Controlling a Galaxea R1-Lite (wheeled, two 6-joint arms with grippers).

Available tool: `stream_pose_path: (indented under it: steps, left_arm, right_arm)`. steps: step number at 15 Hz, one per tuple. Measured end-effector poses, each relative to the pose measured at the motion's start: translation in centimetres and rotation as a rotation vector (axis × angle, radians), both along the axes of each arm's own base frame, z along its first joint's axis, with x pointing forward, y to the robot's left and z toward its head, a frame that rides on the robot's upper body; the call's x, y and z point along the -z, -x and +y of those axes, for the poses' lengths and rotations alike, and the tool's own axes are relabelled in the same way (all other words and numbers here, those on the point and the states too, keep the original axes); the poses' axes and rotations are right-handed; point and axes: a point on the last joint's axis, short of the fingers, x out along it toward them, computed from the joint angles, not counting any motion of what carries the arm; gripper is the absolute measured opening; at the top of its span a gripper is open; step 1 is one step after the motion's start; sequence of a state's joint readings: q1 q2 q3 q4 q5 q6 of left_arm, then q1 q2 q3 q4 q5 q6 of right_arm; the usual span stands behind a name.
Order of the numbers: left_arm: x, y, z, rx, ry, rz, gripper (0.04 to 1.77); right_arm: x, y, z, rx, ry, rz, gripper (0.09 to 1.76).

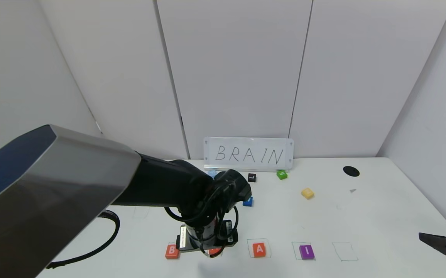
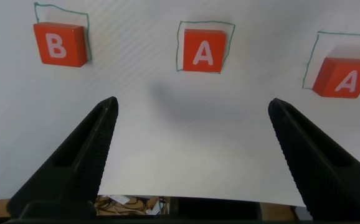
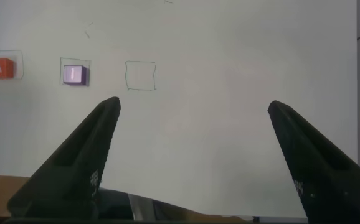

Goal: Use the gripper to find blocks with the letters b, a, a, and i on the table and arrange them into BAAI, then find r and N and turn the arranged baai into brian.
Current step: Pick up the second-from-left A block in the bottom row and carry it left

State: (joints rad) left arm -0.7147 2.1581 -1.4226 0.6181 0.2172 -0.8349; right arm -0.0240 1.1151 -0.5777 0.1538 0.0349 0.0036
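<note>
Along the table's [image 1: 381, 216] front edge stand an orange B block [image 1: 172, 251], an orange A [image 1: 259, 249] and a purple I [image 1: 306, 251]. A second orange A [image 1: 216, 252] peeks out from under my left gripper [image 1: 206, 247]. The left wrist view shows B [image 2: 58, 45], A [image 2: 203, 51] and A [image 2: 344, 78] in drawn squares. My left gripper [image 2: 192, 106] hangs open just in front of them, holding nothing. The yellow N [image 1: 307, 193] lies farther back to the right. The r is out of view. My right gripper [image 1: 439, 241] waits open at the front right, with I [image 3: 74, 74] off to its side.
A BRAIN sign [image 1: 248, 153] leans on the back wall. Near it lie a green block [image 1: 281, 174], a black L block [image 1: 251, 177] and a blue block [image 1: 248, 201]. A drawn square [image 1: 344, 251] beside I holds nothing. A black hole [image 1: 351, 171] is at the back right.
</note>
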Motion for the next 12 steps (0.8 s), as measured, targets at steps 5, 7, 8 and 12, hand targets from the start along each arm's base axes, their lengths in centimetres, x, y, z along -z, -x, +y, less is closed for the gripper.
stream_pose_path:
  steps: [5, 7, 8, 12]
  left_arm:
    - [2.2, -0.6, -0.8, -0.022, -0.002, -0.014, 1.72]
    - [2.7, -0.6, -0.9, -0.021, -0.014, -0.003, 1.72]
    - [3.0, -0.6, -0.8, -0.023, -0.017, 0.0, 1.72]
    - [4.0, -0.9, -0.8, -0.059, -0.056, -0.008, 1.72]
  right_arm:
    - [0.0, 0.1, 0.0, -0.001, 0.002, -0.002, 1.71]
    - [0.0, 0.2, 0.0, -0.001, 0.002, -0.002, 1.71]
    - [0.1, 0.2, 0.0, -0.001, 0.002, -0.003, 1.71]
    - [0.1, 0.2, 0.0, -0.003, 0.003, -0.002, 1.71]
